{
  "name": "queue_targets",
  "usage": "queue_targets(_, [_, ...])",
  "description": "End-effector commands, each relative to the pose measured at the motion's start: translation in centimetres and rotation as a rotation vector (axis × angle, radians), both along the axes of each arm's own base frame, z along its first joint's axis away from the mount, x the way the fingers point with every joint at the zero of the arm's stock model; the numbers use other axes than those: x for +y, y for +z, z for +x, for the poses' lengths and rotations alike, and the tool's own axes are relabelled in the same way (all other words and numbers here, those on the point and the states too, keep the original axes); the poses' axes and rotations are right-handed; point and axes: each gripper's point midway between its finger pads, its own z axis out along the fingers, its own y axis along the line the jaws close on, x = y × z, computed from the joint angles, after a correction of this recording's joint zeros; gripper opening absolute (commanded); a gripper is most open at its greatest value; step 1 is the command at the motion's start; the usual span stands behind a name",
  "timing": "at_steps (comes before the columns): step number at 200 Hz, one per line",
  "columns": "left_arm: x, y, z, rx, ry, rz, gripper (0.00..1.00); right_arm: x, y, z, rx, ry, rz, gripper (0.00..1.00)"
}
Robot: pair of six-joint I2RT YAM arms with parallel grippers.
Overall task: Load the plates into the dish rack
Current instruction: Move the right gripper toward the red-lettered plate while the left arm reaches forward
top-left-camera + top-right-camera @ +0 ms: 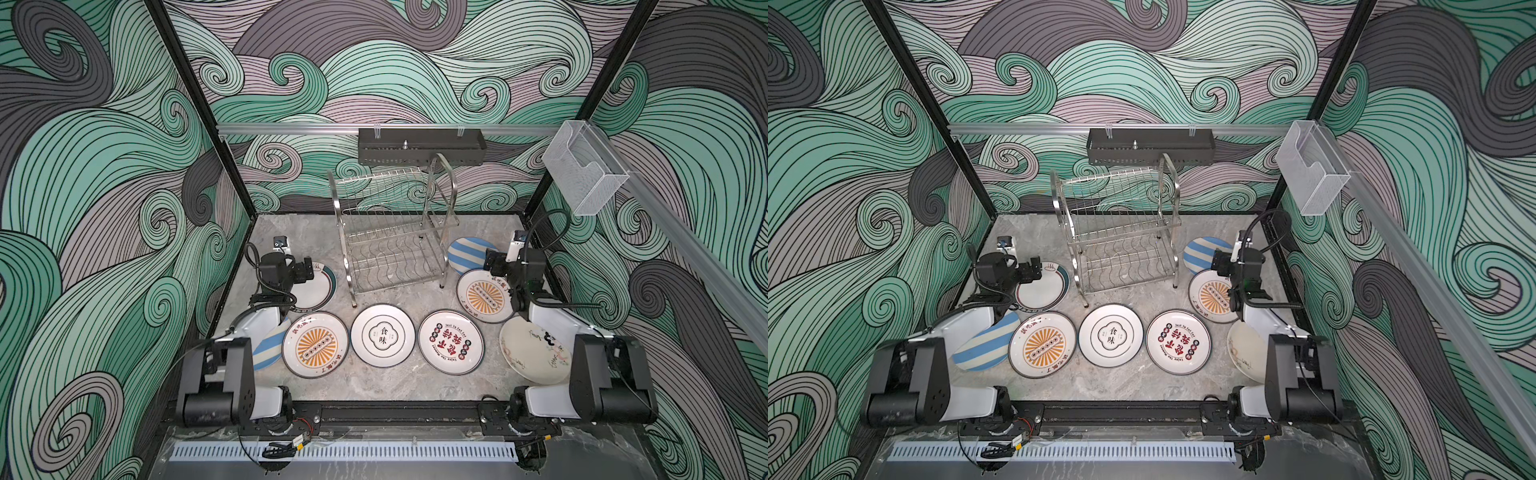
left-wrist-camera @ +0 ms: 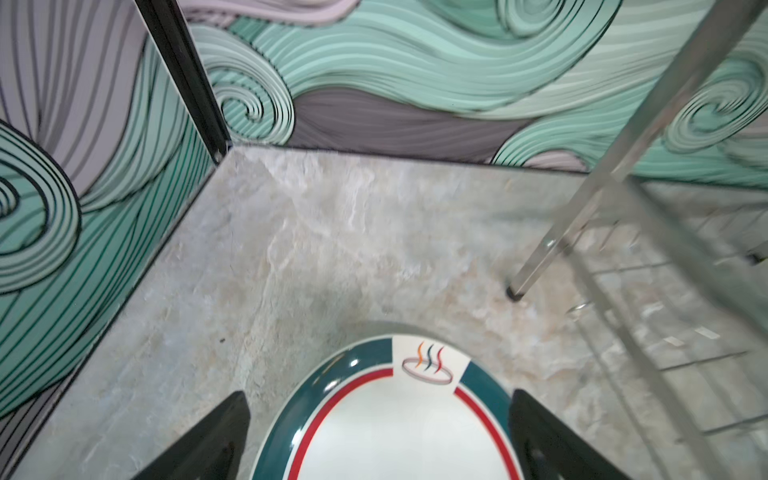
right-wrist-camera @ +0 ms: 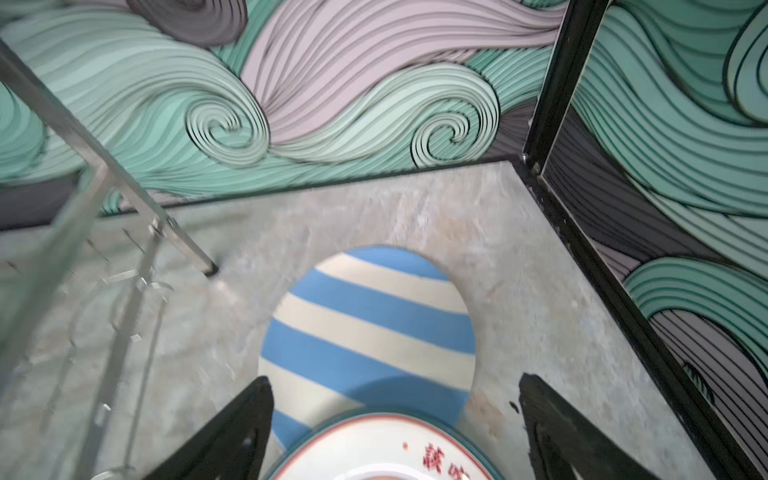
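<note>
While hovering at the left of the dish rack (image 1: pixel 392 239), spreads the left gripper (image 2: pixel 379 397) wide over a teal-rimmed plate (image 2: pixel 399 440). Holds the right gripper (image 3: pixel 395 378) just as wide at the rack's right, above a sunburst plate (image 3: pixel 374 444) overlapping a blue-striped plate (image 3: pixel 365 316). Shows the remaining plates (image 1: pixel 382 336) lying on the marble table (image 1: pixel 374 386) beside and before the upright steel rack.

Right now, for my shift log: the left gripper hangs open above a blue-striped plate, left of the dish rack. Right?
Wrong plate: the left wrist view shows the left gripper open above the teal-rimmed plate, left of the dish rack.
</note>
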Motion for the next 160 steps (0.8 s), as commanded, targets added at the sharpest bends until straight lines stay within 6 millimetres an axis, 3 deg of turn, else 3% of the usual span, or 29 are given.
queue_targets(1, [-2.6, 0.9, -0.7, -0.006, -0.081, -0.162, 0.99, 0.8, -2.7, -1.1, 0.211, 0.066, 0.188, 0.92])
queue_targets(22, [-5.2, 1.5, -0.7, 0.023, -0.151, -0.243, 0.99, 0.1, -2.6, -0.2, 0.28, 0.092, 0.289, 0.91])
queue_targets(46, [-6.8, 2.3, -1.6, 0.044, -0.179, -0.321, 0.99, -0.4, -4.3, 0.3, 0.361, 0.1, 0.328, 0.88])
queue_targets(77, [-7.6, 2.8, -4.1, 0.04, -0.199, -0.405, 0.98, -0.8, -6.7, -0.8, 0.443, 0.059, 0.327, 0.88])
queue_targets(107, [-7.8, 2.5, -6.0, 0.063, -0.194, -0.429, 0.99, -2.8, -9.3, -2.9, 0.562, -0.042, 0.302, 0.9])
queue_targets(134, [-8.4, 2.1, -6.4, 0.077, -0.212, -0.433, 0.99, -4.5, -10.5, -4.1, 0.575, -0.097, 0.348, 0.91])
queue_targets(160, [-9.2, 2.1, -6.2, 0.081, -0.242, -0.428, 0.99, -4.8, -10.9, -4.3, 0.588, -0.09, 0.4, 0.91])
